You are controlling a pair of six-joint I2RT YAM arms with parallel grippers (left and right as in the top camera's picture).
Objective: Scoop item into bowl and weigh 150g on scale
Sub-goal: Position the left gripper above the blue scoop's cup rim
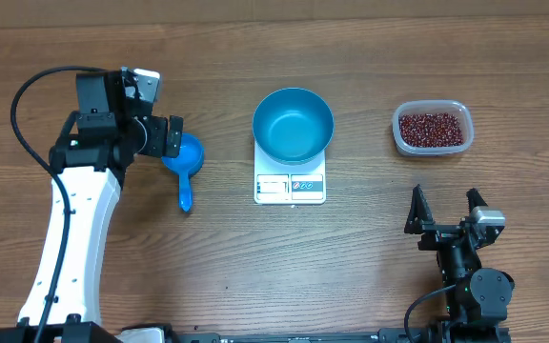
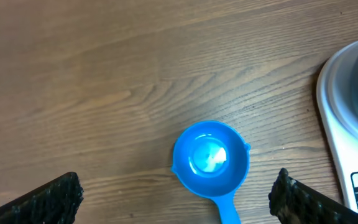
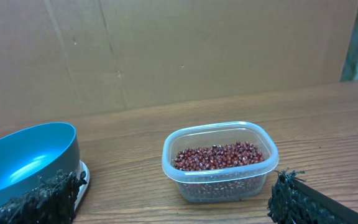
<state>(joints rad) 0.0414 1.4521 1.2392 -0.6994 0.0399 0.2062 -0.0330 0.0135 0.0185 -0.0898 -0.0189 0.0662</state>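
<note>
The blue bowl [image 1: 293,124] stands empty on the white scale [image 1: 290,187] at the table's middle. The dark red-brown beans [image 1: 432,129] fill a clear plastic tub [image 1: 397,133] at the right. A small blue scoop [image 1: 187,160] lies left of the scale, its handle towards the front edge. My left gripper [image 1: 172,136] hangs open high above the scoop's cup, gripping nothing; in the left wrist view the scoop [image 2: 211,159] lies empty between and beyond the spread fingers [image 2: 55,199]. My right gripper [image 1: 444,210] stands open near the front right, facing the beans [image 3: 219,155] and the bowl [image 3: 23,158].
The scale [image 2: 335,124] edge with its display shows at the right of the left wrist view. A cardboard wall [image 3: 197,50] backs the table behind the tub [image 3: 219,186]. Bare wood lies between scoop, scale and tub.
</note>
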